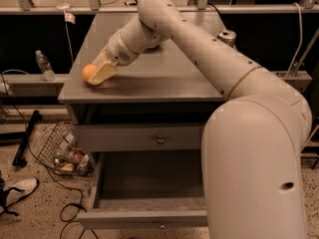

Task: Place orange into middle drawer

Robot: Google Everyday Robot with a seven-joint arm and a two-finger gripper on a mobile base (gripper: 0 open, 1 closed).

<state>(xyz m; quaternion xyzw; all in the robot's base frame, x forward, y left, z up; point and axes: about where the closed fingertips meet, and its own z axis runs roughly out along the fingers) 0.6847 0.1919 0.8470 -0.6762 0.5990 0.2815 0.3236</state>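
Grey-painted wooden cabinet top is taken as reference: the small round orange fruit is found at its front-left corner, met there by the cream two-finger gripper. Whether it is grasped cannot be told. The wide grey middle drawer, pulled open below, is judged ready for receipt.

Arm: off-white, smooth rounded shells. Row of small dark dots along the long link, thin tan ring at one joint, one dark hole on the big near shell. Gripper: pale yellow, at front-left corner of cabinet top.
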